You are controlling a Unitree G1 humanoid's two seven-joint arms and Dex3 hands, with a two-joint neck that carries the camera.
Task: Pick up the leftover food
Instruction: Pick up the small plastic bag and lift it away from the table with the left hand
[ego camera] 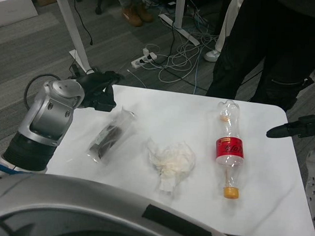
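The leftover food is a dark lump inside a clear plastic bag (109, 138), lying on the left part of the white table (163, 105). My left hand (99, 90) hovers at the table's far left edge, just beyond the bag's upper end, with nothing in it and its fingers apart. Whether it touches the bag is unclear. My right hand (297, 128) waits at the right edge of the picture with its fingers stretched out to the left, holding nothing.
A crumpled white tissue (170, 161) lies mid-table. To its right lies an empty plastic bottle (229, 149) with a red label and an orange cap. A person in black trousers (263, 49) stands at the far side. Cables and a power strip (144, 58) lie on the floor.
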